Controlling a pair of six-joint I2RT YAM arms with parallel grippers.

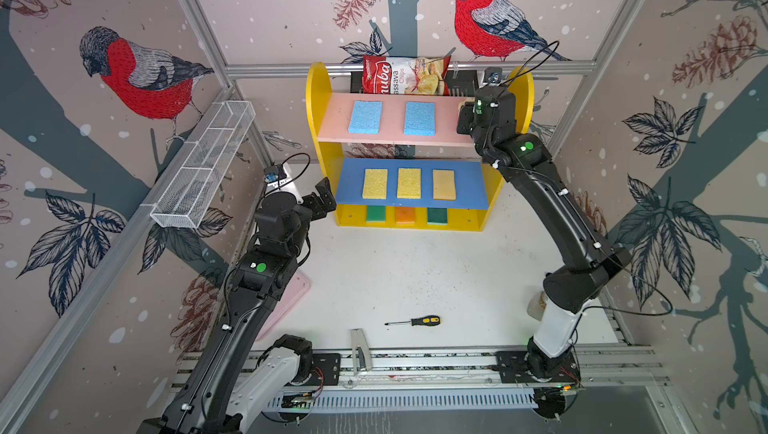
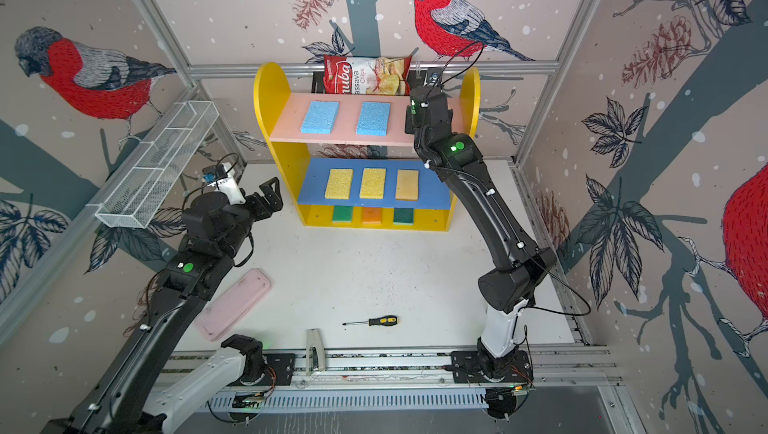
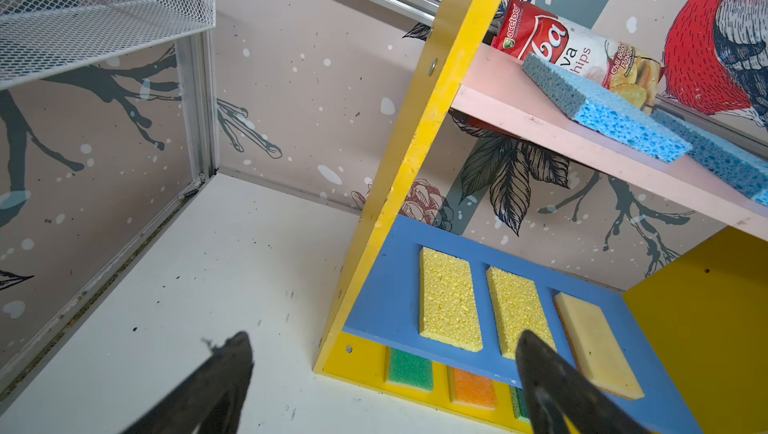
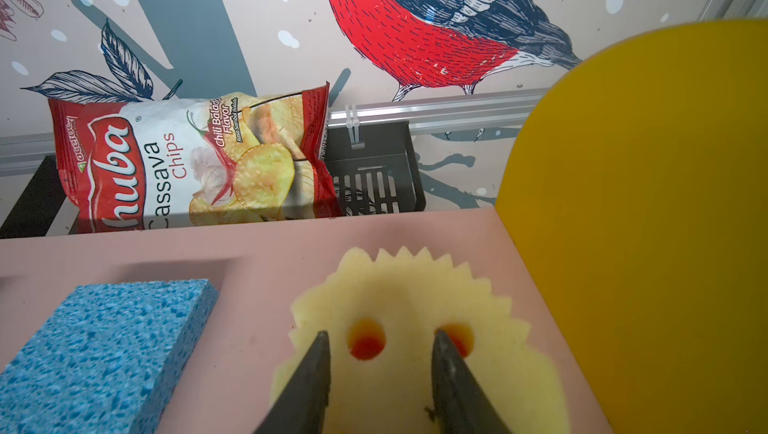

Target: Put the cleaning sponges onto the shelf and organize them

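The yellow shelf (image 1: 316, 91) stands at the back. Two light blue sponges (image 1: 365, 117) (image 1: 419, 119) lie on its pink board (image 1: 392, 129). Two yellow sponges (image 1: 375, 183) (image 1: 409, 183) and a paler one (image 1: 444, 185) lie on the blue board (image 1: 349, 187). Green (image 1: 376, 214), orange (image 1: 405, 215) and green (image 1: 437, 216) sponges sit on the base. A round yellow smiley sponge (image 4: 415, 286) lies flat at the pink board's right end. My right gripper (image 4: 381, 334) hovers over it, jaws partly apart over its face. My left gripper (image 3: 384, 334) stands wide open and empty beside the shelf's left panel.
A cassava chips bag (image 1: 405, 75) leans in a black basket (image 4: 374, 174) behind the shelf. A white wire mesh tray (image 1: 203, 166) hangs on the left wall. A pink lid (image 2: 235, 303), a screwdriver (image 1: 415, 321) and a metal piece (image 1: 359, 349) lie near the front.
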